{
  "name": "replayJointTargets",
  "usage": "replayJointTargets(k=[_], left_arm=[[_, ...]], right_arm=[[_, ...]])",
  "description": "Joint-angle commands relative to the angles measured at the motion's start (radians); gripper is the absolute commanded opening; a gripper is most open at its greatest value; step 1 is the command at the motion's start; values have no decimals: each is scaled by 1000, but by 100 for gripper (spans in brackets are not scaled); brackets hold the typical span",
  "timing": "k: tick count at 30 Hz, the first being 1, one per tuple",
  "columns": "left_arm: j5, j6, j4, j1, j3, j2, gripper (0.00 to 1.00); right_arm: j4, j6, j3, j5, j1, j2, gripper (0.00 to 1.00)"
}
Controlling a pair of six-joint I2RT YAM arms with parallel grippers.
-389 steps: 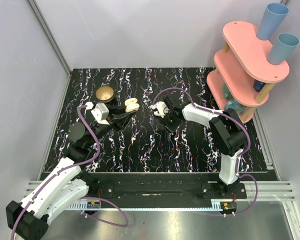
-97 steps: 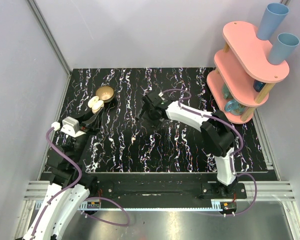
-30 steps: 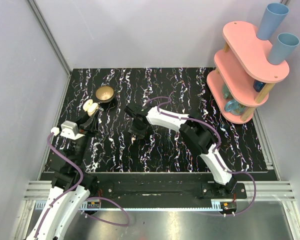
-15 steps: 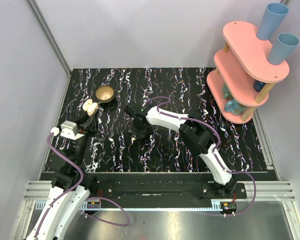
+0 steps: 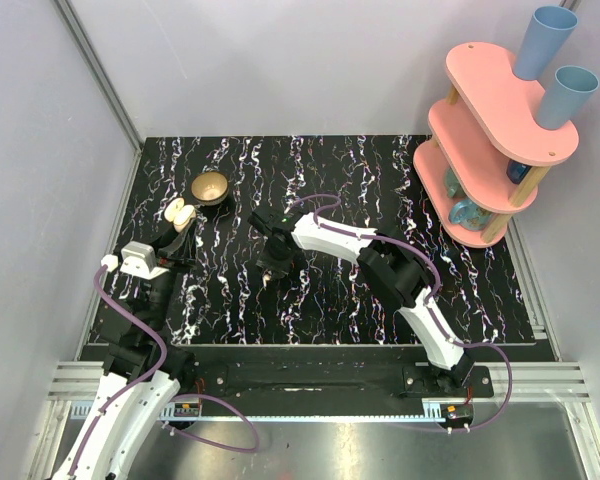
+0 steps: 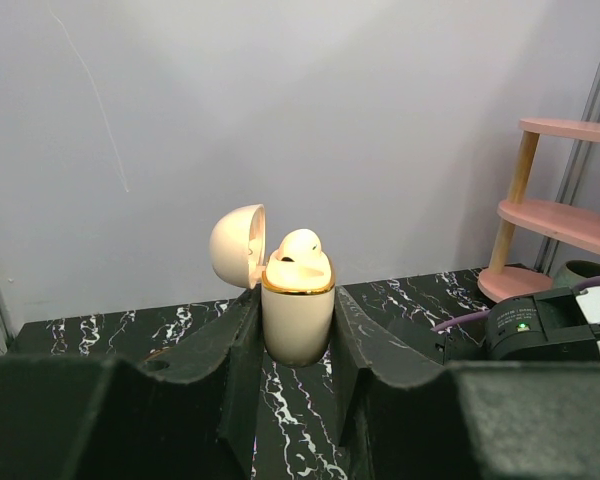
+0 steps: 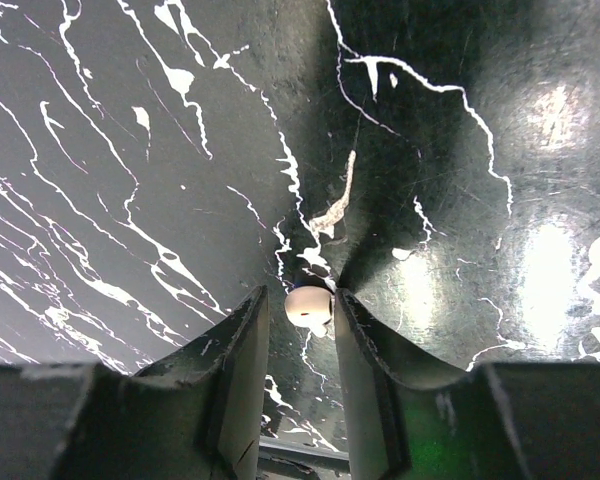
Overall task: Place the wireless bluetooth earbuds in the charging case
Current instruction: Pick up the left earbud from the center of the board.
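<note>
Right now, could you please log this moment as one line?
left end effector: grips open charging case, seated earbud inside | right end effector: astride loose earbud

We see the charging case [image 6: 298, 322] standing upright, gripped low on its sides by the left fingers [image 6: 235, 350], toward the left back part of the desk [image 5: 320, 170]. It is a small, rounded cream shell with a thin gold rim around its mouth. Its domed lid [image 6: 237, 246] is swung open to one side. One earbud [image 6: 300, 245] sits in the case, its white rounded top poking above the rim. The other earbud [image 7: 308, 306], a tiny white bud, lies on the black marbled desk between the right fingers [image 7: 242, 350]. We cannot tell whether they press on it.
</note>
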Motion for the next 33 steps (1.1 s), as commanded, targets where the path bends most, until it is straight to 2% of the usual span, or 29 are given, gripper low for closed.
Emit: replayJointTargets(k=[1, 6, 20, 25, 33], left_arm=[[-25, 14, 41, 6, 1, -2, 0], [-25, 14, 35, 6, 4, -2, 0], [-25, 16, 31, 5, 11, 1, 0], [-17, 14, 31, 5, 15, 7, 0], [-17, 16, 25, 5, 18, 10, 0]], right_arm=[[-12, -6, 16, -9, -1, 32, 39], [-12, -6, 16, -10, -1, 35, 34], [-12, -12, 7, -9, -14, 28, 32], [-3, -29, 10, -9, -15, 24, 16], [42, -116, -4, 60, -17, -39, 1]])
